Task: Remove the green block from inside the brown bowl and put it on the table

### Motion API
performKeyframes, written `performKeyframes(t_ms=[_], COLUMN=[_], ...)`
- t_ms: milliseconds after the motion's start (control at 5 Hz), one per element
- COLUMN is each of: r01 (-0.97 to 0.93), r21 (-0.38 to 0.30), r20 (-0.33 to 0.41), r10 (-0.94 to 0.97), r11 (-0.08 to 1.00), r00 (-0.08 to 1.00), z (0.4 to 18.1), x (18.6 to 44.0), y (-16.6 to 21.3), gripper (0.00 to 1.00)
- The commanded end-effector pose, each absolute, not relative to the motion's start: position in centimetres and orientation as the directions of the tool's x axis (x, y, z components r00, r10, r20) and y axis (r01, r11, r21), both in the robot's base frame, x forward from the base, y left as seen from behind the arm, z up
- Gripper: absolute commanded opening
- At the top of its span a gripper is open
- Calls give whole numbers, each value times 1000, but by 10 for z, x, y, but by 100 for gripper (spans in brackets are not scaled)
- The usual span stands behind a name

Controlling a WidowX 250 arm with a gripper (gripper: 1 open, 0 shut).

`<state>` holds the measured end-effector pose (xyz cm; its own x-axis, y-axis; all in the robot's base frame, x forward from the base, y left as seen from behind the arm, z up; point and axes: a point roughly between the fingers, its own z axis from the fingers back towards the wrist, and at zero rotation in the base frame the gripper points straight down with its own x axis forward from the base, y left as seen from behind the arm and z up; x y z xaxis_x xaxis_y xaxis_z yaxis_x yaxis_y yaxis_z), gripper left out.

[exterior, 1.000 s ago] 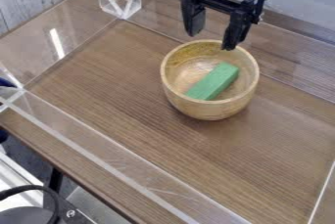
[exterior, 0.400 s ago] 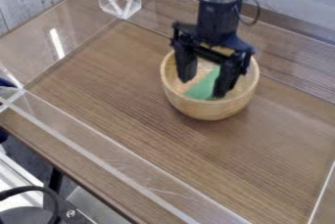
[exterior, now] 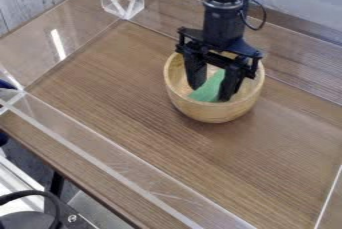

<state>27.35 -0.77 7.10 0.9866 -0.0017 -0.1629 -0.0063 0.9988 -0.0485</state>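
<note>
The brown bowl [exterior: 189,102] stands on the table [exterior: 114,108], right of centre. Inside it lies the green block [exterior: 211,92], only partly visible between the black fingers. My gripper [exterior: 218,87] points straight down into the bowl, one finger on each side of the block. The fingers stand close to the block's sides, but I cannot tell whether they press on it. The fingertips are low inside the bowl, near its floor.
Clear acrylic walls [exterior: 47,58] run around the table's edges. A small clear acrylic piece [exterior: 123,3] stands at the back left corner. Bare wood tabletop lies to the left of the bowl and in front of it.
The gripper has come down from above the bowl's far rim into the bowl. Its fingers have drawn closer together around the green block.
</note>
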Motion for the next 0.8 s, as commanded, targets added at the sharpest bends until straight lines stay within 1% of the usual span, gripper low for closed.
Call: performKeyframes(t_ms=[0,200,400,600], r01=[5,24,42,32], r21=[-38,-18,-2,2], r20=[-109,-85,-56,-30], r10=[-9,-25,-42,-32], r11=[999,1000,999,999], r00=[994,996,998,999], z=[78,81,88,97], x=[286,292,300,305], y=[-8,-10,-12,-12], gripper=[0,100,0,0])
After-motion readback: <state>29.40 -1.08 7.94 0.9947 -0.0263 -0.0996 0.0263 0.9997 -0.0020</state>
